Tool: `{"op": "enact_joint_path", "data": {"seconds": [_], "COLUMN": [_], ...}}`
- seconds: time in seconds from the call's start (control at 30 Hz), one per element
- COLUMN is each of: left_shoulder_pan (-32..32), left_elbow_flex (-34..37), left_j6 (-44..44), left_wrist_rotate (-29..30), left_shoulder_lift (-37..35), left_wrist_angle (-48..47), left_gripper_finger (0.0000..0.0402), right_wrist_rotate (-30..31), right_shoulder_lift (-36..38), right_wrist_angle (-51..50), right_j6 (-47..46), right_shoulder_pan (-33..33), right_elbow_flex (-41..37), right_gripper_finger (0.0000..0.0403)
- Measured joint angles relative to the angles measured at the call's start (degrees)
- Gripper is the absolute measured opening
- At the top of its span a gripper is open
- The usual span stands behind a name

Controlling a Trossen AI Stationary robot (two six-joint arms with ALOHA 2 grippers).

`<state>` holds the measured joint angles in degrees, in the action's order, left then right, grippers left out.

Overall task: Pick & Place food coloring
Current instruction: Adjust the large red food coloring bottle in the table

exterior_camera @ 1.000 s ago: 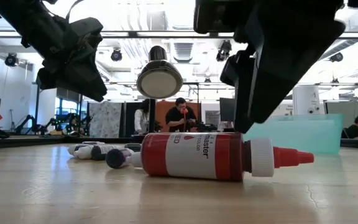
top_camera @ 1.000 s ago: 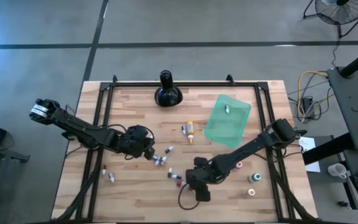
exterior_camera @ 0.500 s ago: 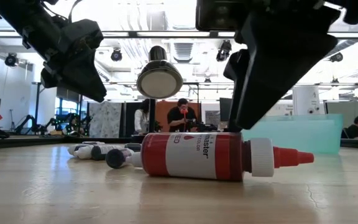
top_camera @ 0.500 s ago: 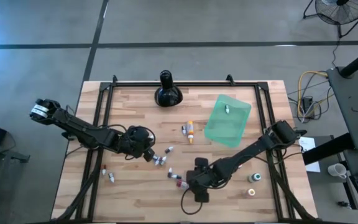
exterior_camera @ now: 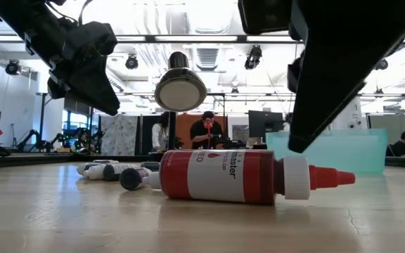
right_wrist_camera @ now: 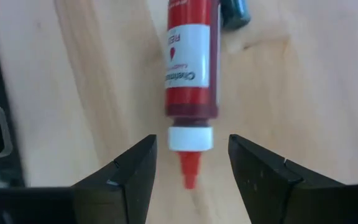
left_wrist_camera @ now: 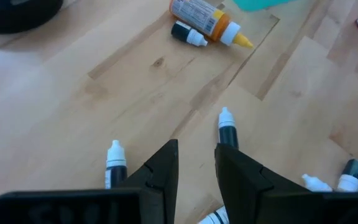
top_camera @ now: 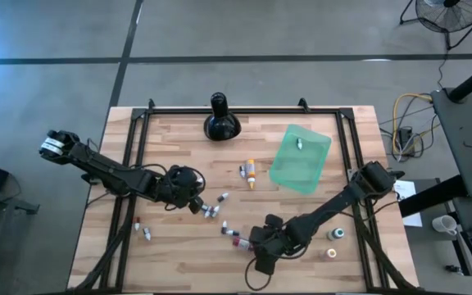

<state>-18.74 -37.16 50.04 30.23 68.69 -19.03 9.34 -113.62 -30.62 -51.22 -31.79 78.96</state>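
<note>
Since a second ago the right gripper (top_camera: 262, 252) has slid a little to the right in the high view. Its spread, empty jaws frame the red dropper bottle (right_wrist_camera: 191, 73), presumably lining up a grasp. The left gripper (left_wrist_camera: 196, 163), narrowly parted and empty, hovers above three small white-capped vials; one yellow dropper (left_wrist_camera: 207, 20) lies beyond.

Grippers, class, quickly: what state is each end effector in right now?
Left end effector: fingers narrowly apart, holding nothing.
Right end effector: open, empty, fingers either side of the red bottle's tip.
</note>
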Motion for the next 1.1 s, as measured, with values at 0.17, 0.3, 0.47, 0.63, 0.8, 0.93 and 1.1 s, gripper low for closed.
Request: {"op": "enact_joint_path", "data": {"seconds": [0.17, 0.3, 0.47, 0.63, 0.8, 0.93, 1.1], "left_shoulder_pan": [0.00, 0.00, 0.00, 0.00, 0.04, 0.13, 0.38], "left_elbow_flex": [0.02, 0.01, 0.00, 0.01, 0.02, 0.02, 0.02], "left_j6": [-0.99, -4.02, -8.35, -10.84, -11.29, -13.62, -15.68], "left_wrist_rotate": [-2.82, -2.90, -2.92, -2.92, -2.93, -2.95, -2.94], "left_shoulder_lift": [0.00, 0.00, 0.00, 0.00, 0.00, 0.00, 0.00], "left_wrist_angle": [0.04, 0.04, 0.04, 0.04, 0.07, 0.04, 0.04], "left_gripper_finger": [0.0080, 0.0080, 0.0080, 0.0080, 0.0080, 0.0080, 0.0080], "right_wrist_rotate": [-3.81, -4.08, -4.20, -4.45, -4.68, -5.03, -4.62], "right_shoulder_lift": [-0.02, -0.02, -0.02, -0.02, -0.02, -0.02, -0.02], "right_wrist_angle": [0.02, -0.03, -0.69, -0.54, -0.37, -0.37, -0.28], "right_j6": [-9.26, -9.44, -5.39, -7.42, -3.40, -6.01, -3.72], "right_shoulder_pan": [-0.12, -0.24, -0.22, -0.21, -0.20, -0.20, -0.20], "right_elbow_flex": [0.31, 0.31, 0.31, 0.31, 0.26, 0.26, 0.26], "right_gripper_finger": [0.0194, 0.0194, 0.0194, 0.0194, 0.0194, 0.0194, 0.0194]}}
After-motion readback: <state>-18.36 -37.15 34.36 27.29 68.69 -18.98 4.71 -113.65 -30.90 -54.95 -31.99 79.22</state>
